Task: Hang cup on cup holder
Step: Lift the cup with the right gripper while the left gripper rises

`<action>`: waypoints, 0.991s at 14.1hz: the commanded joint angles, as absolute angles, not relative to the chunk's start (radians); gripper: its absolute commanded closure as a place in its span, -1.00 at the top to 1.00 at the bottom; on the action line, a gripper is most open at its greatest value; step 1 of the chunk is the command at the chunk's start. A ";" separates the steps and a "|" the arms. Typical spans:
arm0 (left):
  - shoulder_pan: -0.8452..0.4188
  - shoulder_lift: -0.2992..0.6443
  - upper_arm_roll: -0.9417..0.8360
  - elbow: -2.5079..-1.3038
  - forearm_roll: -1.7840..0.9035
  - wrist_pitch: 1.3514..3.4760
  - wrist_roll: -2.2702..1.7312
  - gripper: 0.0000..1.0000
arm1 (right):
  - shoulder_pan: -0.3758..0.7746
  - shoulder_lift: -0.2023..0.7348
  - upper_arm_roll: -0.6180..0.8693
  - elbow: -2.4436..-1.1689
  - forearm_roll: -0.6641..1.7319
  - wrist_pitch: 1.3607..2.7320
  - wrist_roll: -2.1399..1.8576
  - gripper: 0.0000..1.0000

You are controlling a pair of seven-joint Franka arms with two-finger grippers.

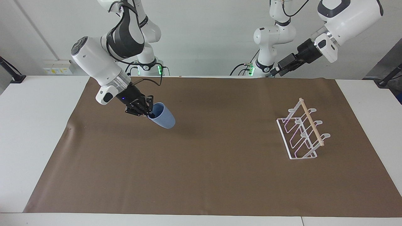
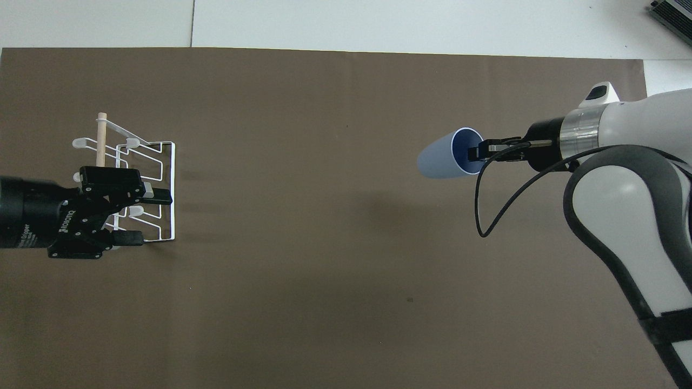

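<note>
a white table is covered by a large brown mat, with two white robot arms mounted along one long edge. the right gripper is raised over the mat toward the right arm's end of the table, about midway between the two long edges. it holds the cup, a plain light-blue tumbler, by its rim, one finger inside the mouth and one outside, pinched on the wall. the cup is off the mat, tipped partway, its base pointing toward the left arm's end of the table. the cup holder, a white wire rack with a pale wooden rod on top, stands on the mat near the left arm's end, well apart from the cup. the left gripper hangs high in the air, its two black fingers spread wide with nothing between them; from overhead it covers part of the rack.
</note>
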State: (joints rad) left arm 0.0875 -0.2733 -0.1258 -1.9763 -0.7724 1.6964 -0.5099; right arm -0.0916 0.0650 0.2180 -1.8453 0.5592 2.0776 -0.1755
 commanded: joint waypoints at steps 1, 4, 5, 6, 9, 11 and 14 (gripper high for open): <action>0.083 -0.334 -0.132 -2.069 -0.859 1.791 -0.700 1.00 | -0.103 0.031 0.265 -1.833 0.679 2.057 -0.196 -1.00; 0.043 -0.362 -0.138 -2.132 -1.009 1.928 -0.903 1.00 | -0.103 0.008 0.348 -1.833 0.773 2.048 -0.135 -1.00; 0.020 -0.362 -0.138 -2.141 -1.040 1.965 -0.989 1.00 | -0.104 0.003 0.379 -1.833 0.813 2.048 -0.123 -1.00; -0.009 -0.362 -0.138 -2.154 -1.055 2.020 -1.056 1.00 | -0.104 -0.009 0.402 -1.833 0.845 2.048 -0.121 -1.00; -0.113 -0.362 -0.138 -2.184 -1.126 2.175 -1.221 1.00 | -0.103 -0.026 0.488 -1.833 0.923 2.081 -0.054 -1.00; -0.133 -0.374 -0.138 -2.210 -1.129 2.183 -1.293 1.00 | -0.103 -0.028 0.576 -1.835 0.954 2.211 0.001 -1.00; -0.133 -0.385 -0.137 -2.230 -1.129 2.172 -1.379 1.00 | -0.103 -0.028 0.658 -1.839 0.954 2.338 0.078 -1.00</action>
